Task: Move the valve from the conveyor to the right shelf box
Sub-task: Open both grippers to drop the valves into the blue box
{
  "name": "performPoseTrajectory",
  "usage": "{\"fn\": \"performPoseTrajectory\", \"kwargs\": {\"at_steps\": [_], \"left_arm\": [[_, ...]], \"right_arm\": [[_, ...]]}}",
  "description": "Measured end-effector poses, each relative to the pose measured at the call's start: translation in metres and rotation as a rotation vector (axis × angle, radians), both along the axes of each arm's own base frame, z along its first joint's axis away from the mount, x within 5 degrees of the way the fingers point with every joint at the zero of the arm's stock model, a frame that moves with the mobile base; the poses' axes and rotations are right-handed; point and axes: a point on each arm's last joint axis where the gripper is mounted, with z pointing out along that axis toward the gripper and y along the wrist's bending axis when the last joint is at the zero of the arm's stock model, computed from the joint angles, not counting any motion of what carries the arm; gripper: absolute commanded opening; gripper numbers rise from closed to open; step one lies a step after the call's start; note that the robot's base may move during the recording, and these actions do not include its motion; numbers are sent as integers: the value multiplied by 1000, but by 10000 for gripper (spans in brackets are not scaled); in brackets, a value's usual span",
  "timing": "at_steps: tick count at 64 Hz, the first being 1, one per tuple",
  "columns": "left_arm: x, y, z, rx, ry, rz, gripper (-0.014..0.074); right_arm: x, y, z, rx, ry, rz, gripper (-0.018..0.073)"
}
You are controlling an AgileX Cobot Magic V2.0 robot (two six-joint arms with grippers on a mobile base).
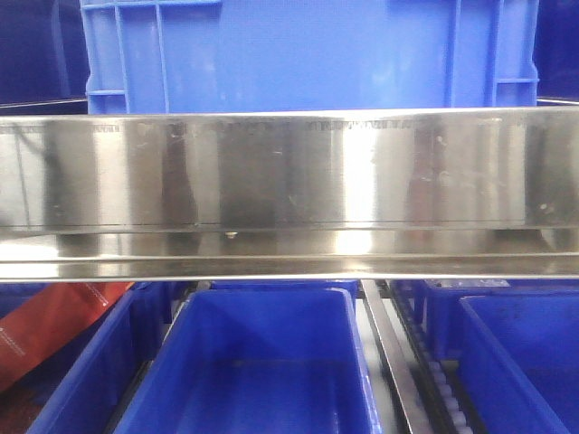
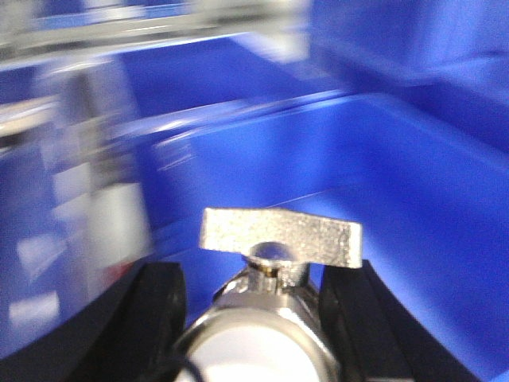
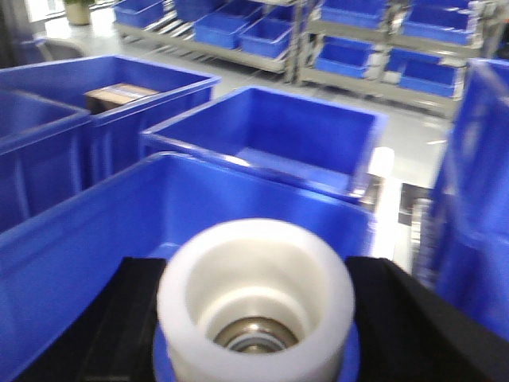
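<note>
In the left wrist view my left gripper [image 2: 254,306] is shut on a silver metal valve [image 2: 278,236] with a flat T-shaped handle. It holds the valve over the inside of a blue box [image 2: 390,183]; the view is blurred. In the right wrist view my right gripper [image 3: 256,322] is shut on a white plastic valve [image 3: 179,294] with a metal ball in its bore. It holds that valve above the near wall of a blue box [image 3: 87,231]. No gripper shows in the front view. A roller conveyor track shows at lower right in the front view.
The front view is filled by a steel shelf rail [image 1: 289,181], with a blue crate [image 1: 308,54] above it. Open blue boxes stand below at centre [image 1: 262,371] and right [image 1: 525,362]. A red bag [image 1: 54,325] lies lower left. More blue boxes [image 3: 270,135] stand behind.
</note>
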Motion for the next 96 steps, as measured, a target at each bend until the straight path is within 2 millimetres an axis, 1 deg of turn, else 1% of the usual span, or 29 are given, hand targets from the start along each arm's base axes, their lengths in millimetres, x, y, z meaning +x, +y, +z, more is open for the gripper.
{"fn": "performPoseTrajectory", "kwargs": {"at_steps": [1,3,8,10,12,15,19,24,27,34,38,41,44,45,48,52,59,63,66,70,75,79,82,89,93,95,96], "left_arm": [[7,-6,-2,3,10,-16,-111],[13,-18,2,3,5,-53,-111],[35,-46,-2,20,20,-120,-111],[46,-57,-9,35,40,-137,-111],[53,-67,-12,42,44,-158,-111],[68,-80,-22,54,76,-178,-111],[88,-91,-40,82,126,-187,-111],[106,-99,-60,115,185,-189,-111],[118,-103,-78,139,233,-189,-111],[131,-109,-103,174,314,-194,-105],[136,-111,-112,185,343,-196,-60],[138,-112,-117,192,362,-198,-1],[140,-113,-122,198,375,-199,76],[140,-113,-123,200,380,-199,114],[140,-114,-124,202,385,-200,192],[141,-114,-124,202,385,-200,324],[141,-114,-123,200,381,-200,477],[141,-114,-122,199,377,-199,521],[140,-114,-121,197,376,-200,536],[140,-113,-120,196,372,-200,538],[139,-113,-118,195,369,-200,528],[135,-111,-112,191,358,-200,507],[132,-109,-107,193,348,-198,476],[119,-102,-89,211,317,-187,328],[109,-95,-76,226,292,-176,207],[102,-92,-69,233,283,-172,122],[99,-90,-66,236,278,-169,94]], "right_arm": [[3,2,-1,-2,5,4,-154],[10,7,-3,-6,15,10,-154],[26,17,-12,-19,45,18,-154],[31,19,-16,-24,55,20,-154],[38,22,-22,-32,74,20,-154],[46,26,-32,-47,108,21,-154],[55,30,-43,-63,150,23,-154],[67,36,-59,-86,210,27,-154],[71,38,-66,-95,239,29,-154],[80,45,-81,-114,291,37,-133],[85,47,-88,-120,314,39,-95],[88,49,-94,-124,329,41,-45],[92,52,-100,-122,350,45,26],[92,52,-101,-123,356,46,46],[95,54,-106,-121,376,50,116],[97,55,-111,-124,401,54,207],[99,57,-118,-132,430,57,360],[99,57,-118,-129,433,59,438],[99,57,-115,-121,414,57,491],[97,56,-109,-113,396,57,525],[94,55,-105,-106,381,56,528],[91,53,-100,-102,371,57,512],[87,52,-95,-97,359,57,478],[75,46,-78,-82,324,60,343],[63,41,-65,-69,292,62,216],[56,38,-57,-62,275,63,144],[53,37,-54,-59,267,63,116]]}}
